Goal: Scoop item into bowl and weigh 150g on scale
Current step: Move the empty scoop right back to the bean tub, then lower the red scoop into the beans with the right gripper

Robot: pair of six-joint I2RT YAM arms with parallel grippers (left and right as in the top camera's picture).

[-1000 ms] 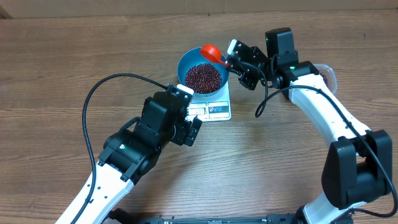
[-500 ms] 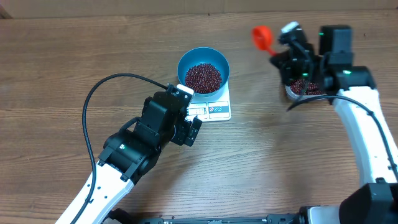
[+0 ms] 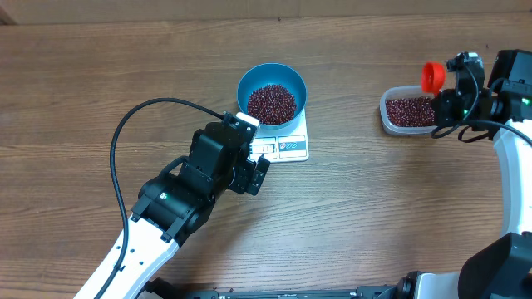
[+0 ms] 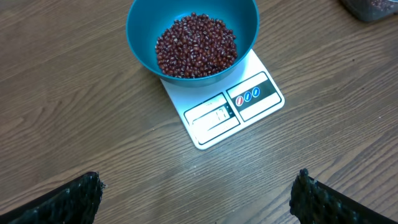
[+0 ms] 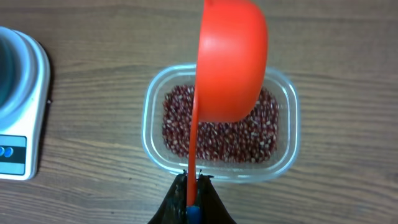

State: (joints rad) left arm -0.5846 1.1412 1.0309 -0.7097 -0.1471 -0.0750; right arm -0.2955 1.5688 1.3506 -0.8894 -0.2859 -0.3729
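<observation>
Right claw point(image 5: 189, 204) clamped on scoop point(image 5: 231, 59) handle, cup above tub point(image 5: 154, 146) ahead, likely for next load. Left claw point(image 4: 198, 198) wide open, empty; bowl point(image 4: 140, 28) on scale point(image 4: 249, 99) ahead, likely watching reading.

Blue bowl point(image 4: 140, 28) sits upright on the white scale point(image 4: 214, 132), loaded with beans point(image 4: 196, 45).
Dark red-brown beans heap across the deep round bowl's bottom; the bowl covers the scale's back, display and buttons showing along the front edge.
</observation>
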